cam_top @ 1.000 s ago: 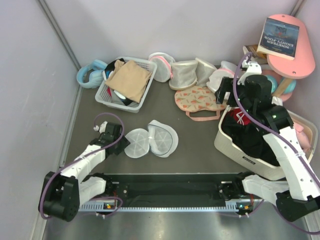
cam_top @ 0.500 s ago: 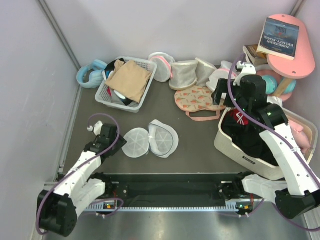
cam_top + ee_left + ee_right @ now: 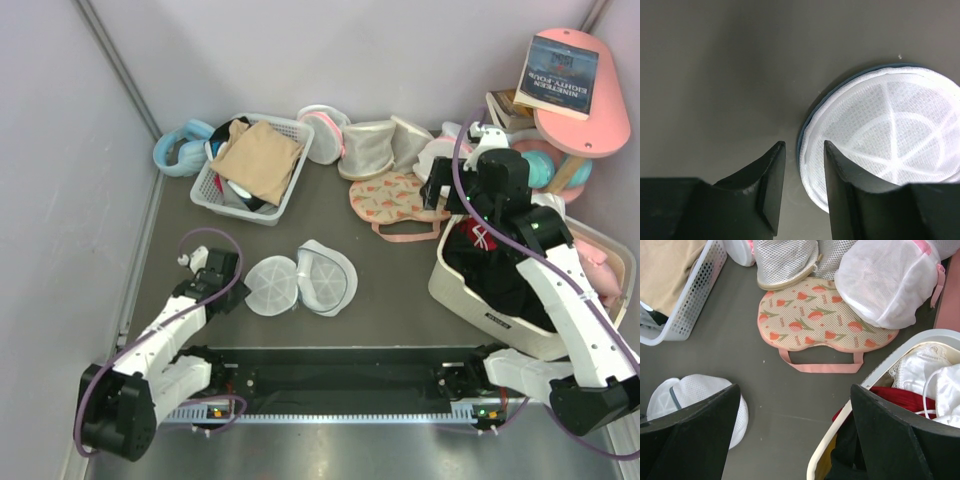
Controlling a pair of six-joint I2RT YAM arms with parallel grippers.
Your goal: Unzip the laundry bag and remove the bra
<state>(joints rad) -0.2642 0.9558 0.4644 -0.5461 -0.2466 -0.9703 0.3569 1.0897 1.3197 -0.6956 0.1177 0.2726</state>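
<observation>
The laundry bag (image 3: 300,280) lies front-left on the table (image 3: 400,295), splayed into 2 round halves side by side, long axis running left-right. At its left rim sits the left gripper (image 3: 804,148), jaws a crack apart, empty. Meanwhile the right gripper (image 3: 795,412) hangs spread wide above the white tub (image 3: 478,305).

The right gripper (image 3: 794,387) hangs with its fingers spread wide over the grey table (image 3: 790,415). Lower left lies the white mesh laundry bag (image 3: 695,390). Ahead sits a tulip-print pouch (image 3: 815,315) (pink strap loop trailing), a white slatted basket (image 3: 695,295) holding tan cloth (image 3: 665,270), and a bin (image 3: 840,420) with a red garment (image 3: 890,397).
</observation>
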